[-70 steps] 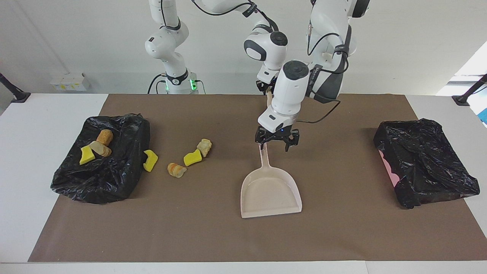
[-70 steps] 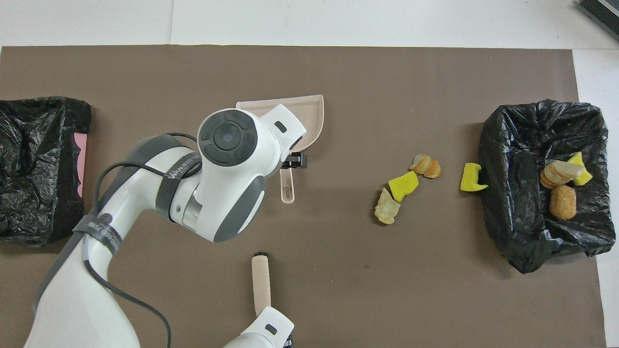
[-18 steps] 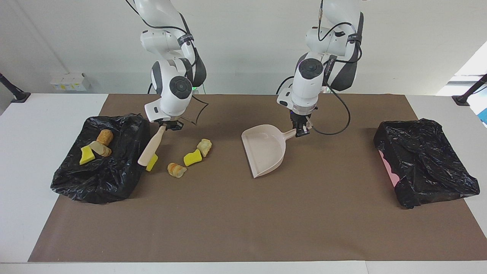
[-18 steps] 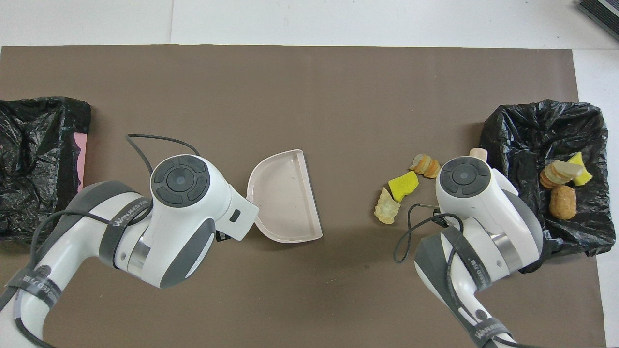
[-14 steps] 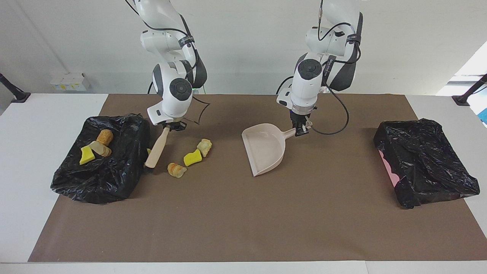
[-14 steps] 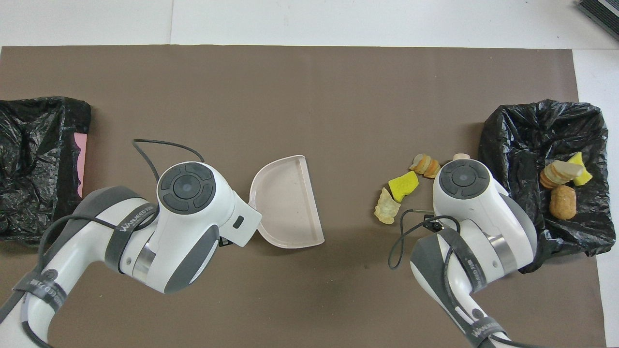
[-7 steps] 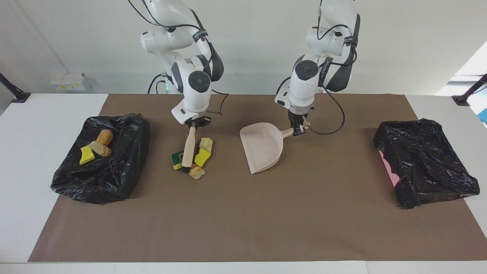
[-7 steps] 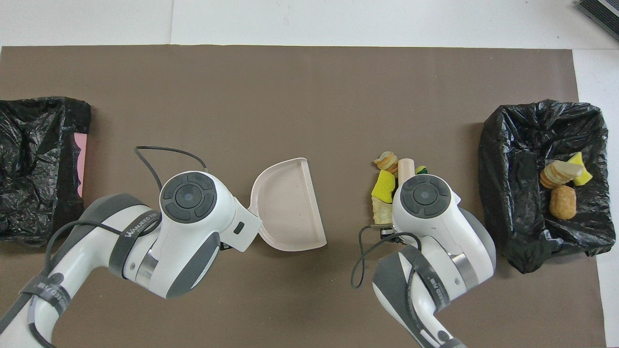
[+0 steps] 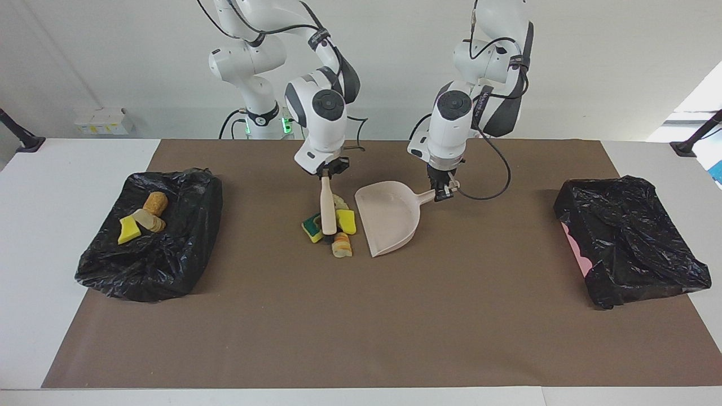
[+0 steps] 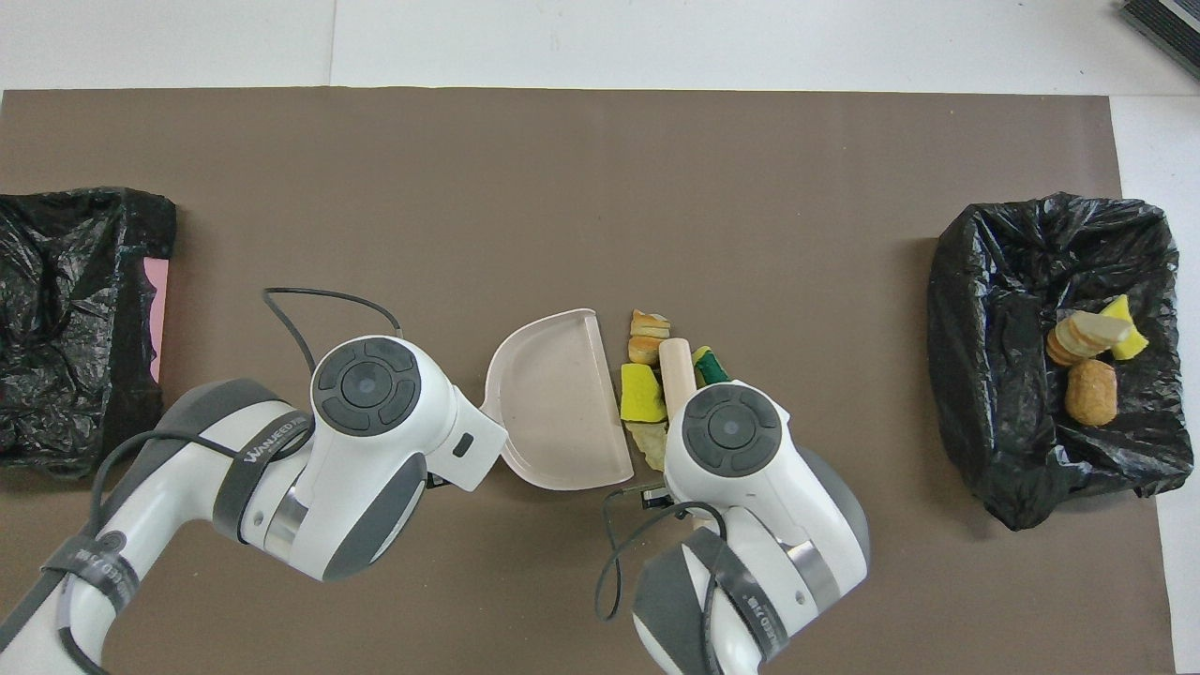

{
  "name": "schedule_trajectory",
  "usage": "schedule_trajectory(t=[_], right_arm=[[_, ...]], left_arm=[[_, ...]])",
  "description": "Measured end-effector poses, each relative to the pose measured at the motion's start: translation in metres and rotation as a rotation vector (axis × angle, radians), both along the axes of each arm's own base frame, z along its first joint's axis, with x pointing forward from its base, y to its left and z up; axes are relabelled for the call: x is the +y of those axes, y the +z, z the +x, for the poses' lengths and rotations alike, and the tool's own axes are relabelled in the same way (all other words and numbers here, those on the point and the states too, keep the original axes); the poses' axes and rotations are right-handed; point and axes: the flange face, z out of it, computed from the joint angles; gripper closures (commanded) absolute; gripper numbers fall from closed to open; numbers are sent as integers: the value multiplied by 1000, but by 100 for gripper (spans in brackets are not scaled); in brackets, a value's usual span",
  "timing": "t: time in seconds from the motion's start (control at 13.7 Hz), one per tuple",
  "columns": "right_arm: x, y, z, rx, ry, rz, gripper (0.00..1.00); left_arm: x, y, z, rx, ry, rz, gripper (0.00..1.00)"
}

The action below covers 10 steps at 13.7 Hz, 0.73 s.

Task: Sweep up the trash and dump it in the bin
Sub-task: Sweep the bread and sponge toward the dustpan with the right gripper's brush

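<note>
the white desk (image 9: 67, 169) carries a wide brown mat (image 9: 361, 327), and a black-lined bin sits at each end of it: the bin at the right arm's end (image 9: 169, 265) has three pieces of trash in it (image 9: 141, 221), the bin at the left arm's end (image 9: 637, 248) shows only crumpled liner. mid-mat, the beige dustpan (image 9: 389, 223) lies with its open mouth turned toward the right arm's end, and the left end effector (image 9: 441, 192) is closed on the dustpan's handle, nearer to the robots than the pan itself. just beside that mouth, the right end effector (image 9: 326, 172) is clamped shut on the top of a brush (image 9: 327, 214) with a beige handle, which hangs down to the mat. the loose trash (image 10: 647, 375) is bunched around the brush: a yellow chunk (image 10: 640, 392) and a pale lump lie between brush and dustpan lip, a striped orange-tan piece (image 9: 342, 246) sits by the brush tip, farther from the robots than the rest, and a yellow-and-green piece (image 9: 311, 228) sits at the brush's side facing the right arm's end. whether any piece touches the lip, cannot tell.
</note>
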Motion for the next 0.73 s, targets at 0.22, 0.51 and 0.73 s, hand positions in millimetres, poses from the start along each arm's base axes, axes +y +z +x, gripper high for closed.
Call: schedule_trajectory(t=[0.22,0.51,0.73], right_arm=[[44,12,-14,6,20,85,100],[72,58,-10,28,44,115,100],[41,68,17,17,14,63,100]], left_arm=[[0,0,0,-2,0,-1,100],[0,0,0,-2,0,-1,100],[0,0,0,-2,0,-2,100]])
